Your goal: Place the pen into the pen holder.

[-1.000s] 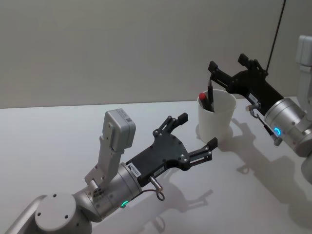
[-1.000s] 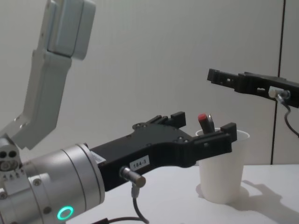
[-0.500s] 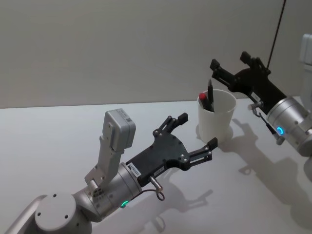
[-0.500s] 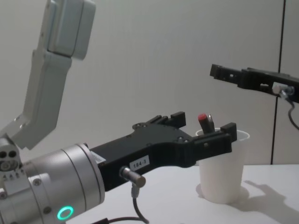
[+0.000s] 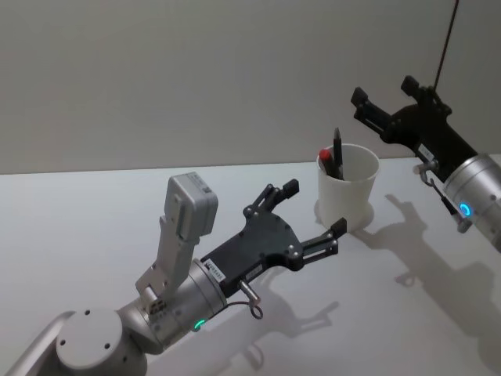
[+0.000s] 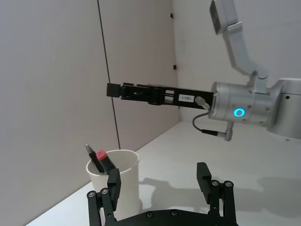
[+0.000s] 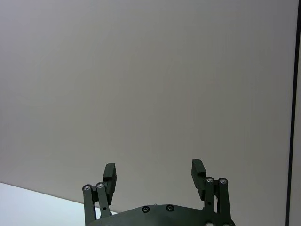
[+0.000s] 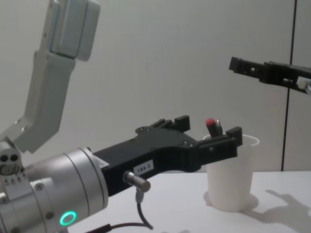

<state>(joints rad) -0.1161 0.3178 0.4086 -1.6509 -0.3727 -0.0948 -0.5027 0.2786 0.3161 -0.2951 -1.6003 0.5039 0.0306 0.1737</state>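
In the head view, the pen holder point(image 5: 347, 190) is standing on the bench point(image 5: 94, 211) with the pen point(image 5: 337, 153) and a red-capped marker point(image 5: 329, 160) leaning inside it. The right gripper point(image 5: 385, 104) is hanging above and just beyond the holder, spread wide and carrying nothing; the left gripper point(image 5: 312, 210) is waiting beside the holder, equally spread and empty.

The left wrist view is showing the pen point(image 6: 91, 156) inside the cup point(image 6: 116, 176).

In the chest view the right gripper point(image 8: 243, 65) is sitting well above the rim. The placing looks finished; only pulling away remains.
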